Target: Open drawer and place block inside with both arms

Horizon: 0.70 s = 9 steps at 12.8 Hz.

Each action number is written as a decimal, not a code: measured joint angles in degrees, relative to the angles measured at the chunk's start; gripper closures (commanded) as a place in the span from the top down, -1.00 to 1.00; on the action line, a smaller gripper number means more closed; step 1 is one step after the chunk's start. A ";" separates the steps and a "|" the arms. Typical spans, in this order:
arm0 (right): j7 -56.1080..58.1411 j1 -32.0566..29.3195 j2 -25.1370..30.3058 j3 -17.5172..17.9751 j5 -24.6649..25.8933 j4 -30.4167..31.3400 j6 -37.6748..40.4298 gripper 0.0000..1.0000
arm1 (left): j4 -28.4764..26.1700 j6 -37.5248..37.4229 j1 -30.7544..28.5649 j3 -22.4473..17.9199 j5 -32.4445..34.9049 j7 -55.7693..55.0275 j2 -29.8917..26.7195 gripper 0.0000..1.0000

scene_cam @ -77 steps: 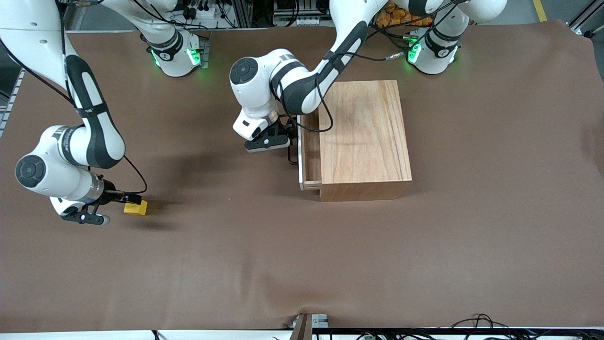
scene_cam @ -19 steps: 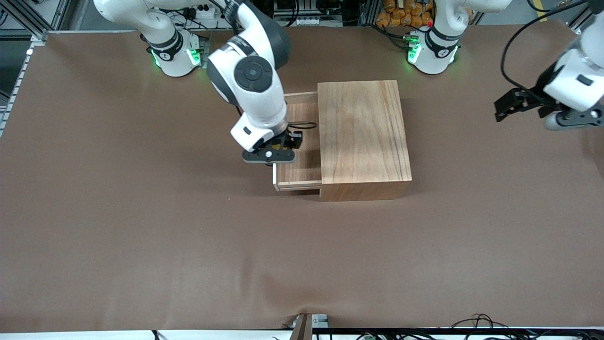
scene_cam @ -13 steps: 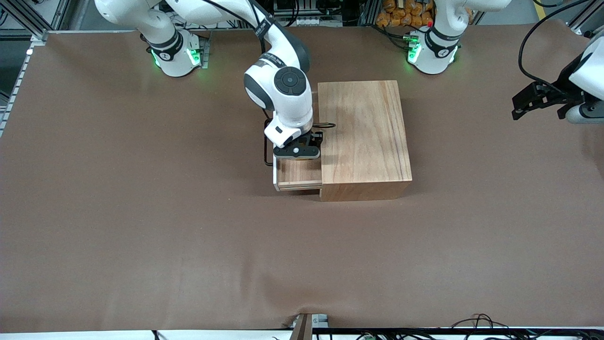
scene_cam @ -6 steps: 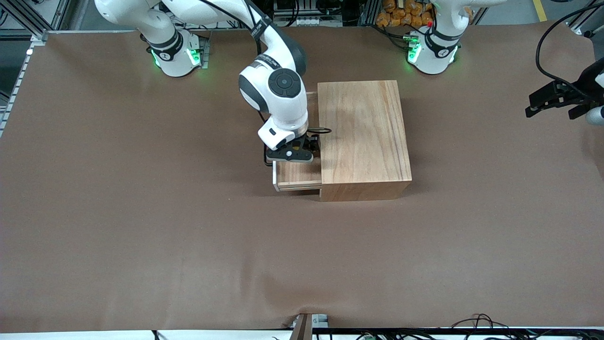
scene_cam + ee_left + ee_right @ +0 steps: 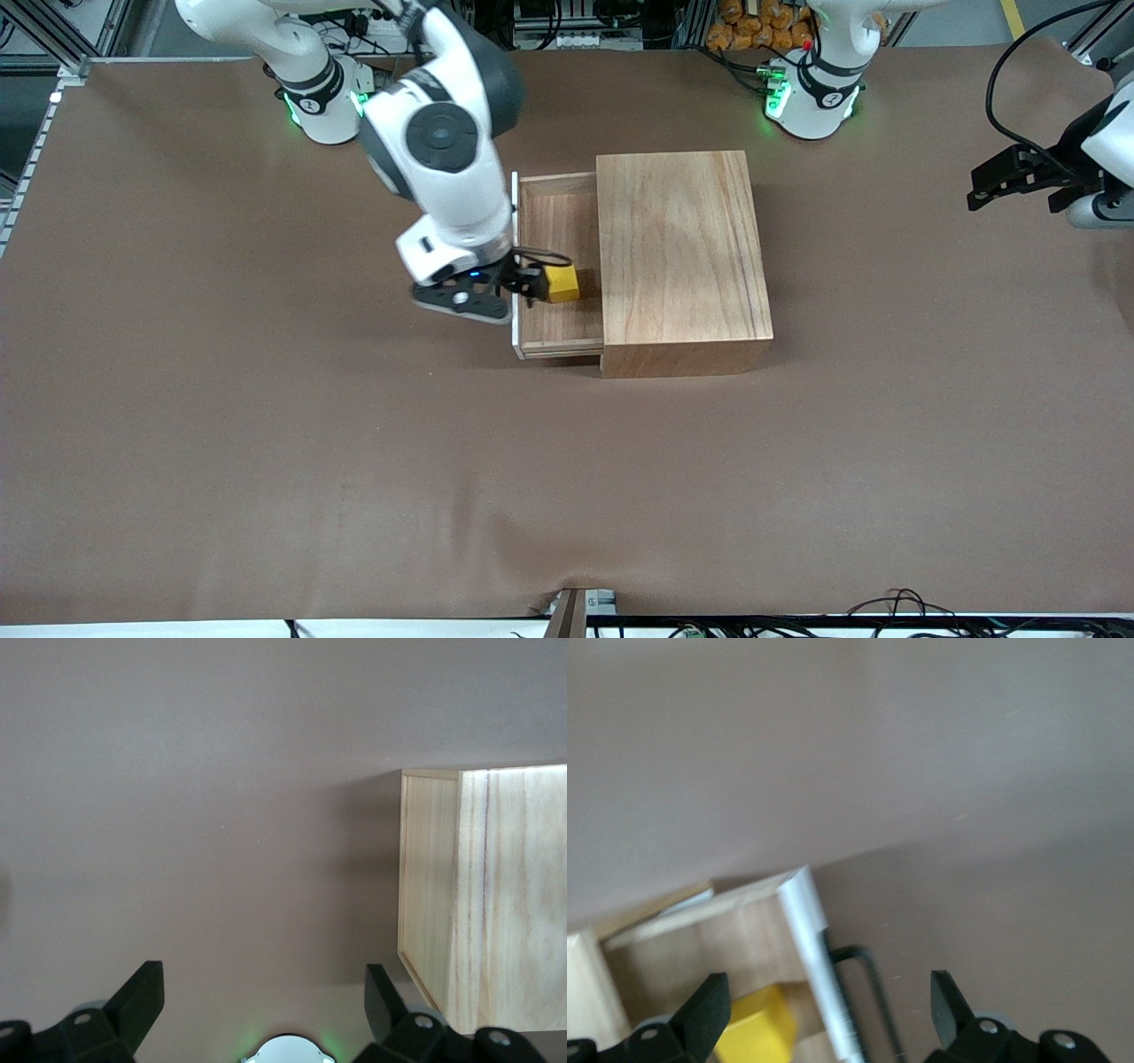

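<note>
Block in the open drawer, right gripper empty above the drawer front.

You have the block (image 5: 562, 284) resting on the drawer (image 5: 560, 332) floor, close to the mouth of the box (image 5: 682, 257) and roughly midway along the tray. The right gripper (image 5: 496, 297) hangs over the white front panel and handle (image 5: 864, 997) with its fingers spread wide, nothing between them. The left gripper (image 5: 1019, 177) waits over bare table toward the left arm's end, fingers also wide apart and empty. Expect the block to be light, rigid and flat-sided, probably easy to pinch across two parallel faces and unlikely to roll. The drawer looks like stiff wood; if you must move it, take the black bar handle at its middle so the tray does not rack in the box.
</note>
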<state>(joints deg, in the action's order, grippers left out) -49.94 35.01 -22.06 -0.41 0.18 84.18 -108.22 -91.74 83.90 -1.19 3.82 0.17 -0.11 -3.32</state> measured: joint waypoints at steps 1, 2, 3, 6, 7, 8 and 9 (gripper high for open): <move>5.20 -2.52 1.31 -0.04 -0.01 -0.04 2.20 1.00 | -0.03 0.02 -0.01 0.11 0.12 -0.03 -0.22 1.00; 11.01 -4.91 2.45 -0.09 -0.01 -0.07 4.11 1.00 | -0.03 0.06 -0.09 0.11 0.16 -0.03 -0.36 1.00; 16.09 -7.42 3.54 -0.15 0.00 -0.10 5.69 1.00 | -0.03 0.12 -0.24 0.10 0.17 -0.03 -0.43 1.00; 30.75 -16.47 6.76 -0.26 -0.04 0.06 9.64 1.00 | -0.03 0.21 -0.66 -0.14 0.18 -0.03 -0.43 1.00; 34.22 -19.19 8.02 -0.28 -0.04 0.36 10.27 1.00 | -0.02 0.25 -1.00 -0.19 0.19 -0.03 -0.43 1.00; 37.35 -21.85 9.56 -0.28 -0.04 0.54 10.96 1.00 | -0.01 0.27 -1.40 -0.20 0.19 -0.03 -0.43 1.00; 40.66 -24.57 11.51 -0.26 -0.05 0.56 12.55 1.00 | 0.01 0.29 -1.65 -0.20 0.19 -0.03 -0.43 1.00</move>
<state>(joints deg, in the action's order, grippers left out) -9.28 10.44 -10.55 -0.66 0.13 84.73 -95.67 -91.74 84.19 -2.84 3.63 0.36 -0.14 -3.75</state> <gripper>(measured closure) 0.000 0.000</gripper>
